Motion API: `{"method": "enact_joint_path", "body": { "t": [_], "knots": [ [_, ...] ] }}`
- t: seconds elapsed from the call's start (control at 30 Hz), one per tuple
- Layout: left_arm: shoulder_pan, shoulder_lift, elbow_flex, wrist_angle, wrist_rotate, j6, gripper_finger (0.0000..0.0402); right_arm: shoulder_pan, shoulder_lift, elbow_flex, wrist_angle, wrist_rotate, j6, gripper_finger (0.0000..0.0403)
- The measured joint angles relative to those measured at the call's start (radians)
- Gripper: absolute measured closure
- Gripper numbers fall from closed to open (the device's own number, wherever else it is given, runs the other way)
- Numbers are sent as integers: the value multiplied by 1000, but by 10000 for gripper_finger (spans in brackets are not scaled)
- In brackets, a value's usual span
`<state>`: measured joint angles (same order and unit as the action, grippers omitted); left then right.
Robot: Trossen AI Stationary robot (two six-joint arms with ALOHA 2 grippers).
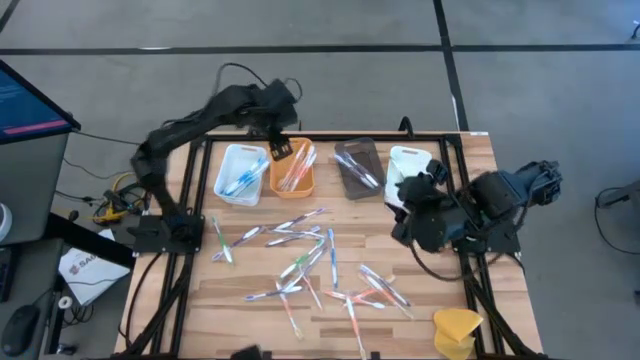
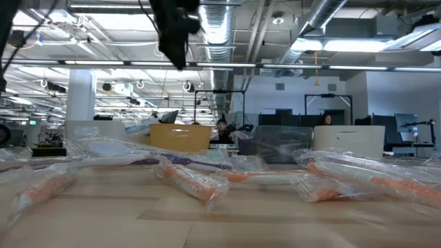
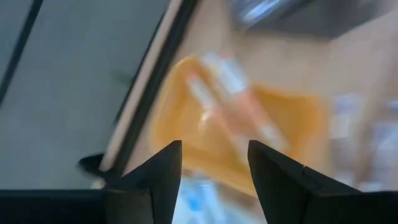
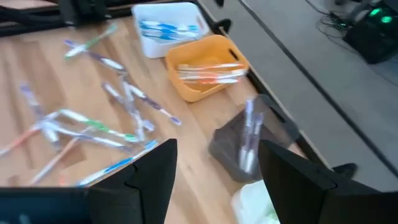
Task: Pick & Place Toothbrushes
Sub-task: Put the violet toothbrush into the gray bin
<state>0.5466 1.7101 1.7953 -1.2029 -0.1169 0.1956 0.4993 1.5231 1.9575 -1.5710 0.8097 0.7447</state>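
Observation:
Several wrapped toothbrushes (image 1: 300, 262) lie scattered flat on the wooden table, close up in the low view (image 2: 193, 180). Red ones lie in the orange tray (image 1: 293, 172), blue ones in the white tray (image 1: 240, 175), purple ones in the dark tray (image 1: 358, 167). My left gripper (image 1: 278, 152) hovers open and empty above the orange tray (image 3: 249, 124), near its edge beside the white tray. My right gripper (image 4: 217, 168) is open and empty, folded back at the table's right side (image 1: 405, 200), looking across at the trays (image 4: 208, 65).
A second white tray (image 1: 405, 165) stands at the far right under my right arm. A yellow sponge-like lump (image 1: 457, 330) sits at the near right corner. The four trays line the far edge; loose toothbrushes fill the table's middle.

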Motion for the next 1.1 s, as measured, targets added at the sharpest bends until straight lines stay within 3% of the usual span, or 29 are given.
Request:
{"method": "enact_joint_path", "body": {
  "t": [0.2, 0.43, 0.57, 0.77, 0.93, 1.1],
  "knots": [
    [-121, -298, -184, 139, 168, -75, 226, 153, -6, -9, 4, 38, 77, 182],
    [-355, -668, -565, 410, 172, -233, 222, 246, -15, -213, -3, 83, 254, 182],
    [-482, -823, -806, 718, 156, -283, 222, 276, -15, -373, 1, 93, 429, 182],
    [-573, -883, -1112, 1114, 123, -283, 222, 354, -16, -705, 35, 194, 854, 182],
    [-611, -881, -1245, 1192, 133, -283, 222, 406, -18, -973, 162, 236, 1088, 182],
    [-653, -888, -1301, 1231, 135, -264, 222, 404, -47, -1115, 211, 246, 1204, 182]
  ]
}}
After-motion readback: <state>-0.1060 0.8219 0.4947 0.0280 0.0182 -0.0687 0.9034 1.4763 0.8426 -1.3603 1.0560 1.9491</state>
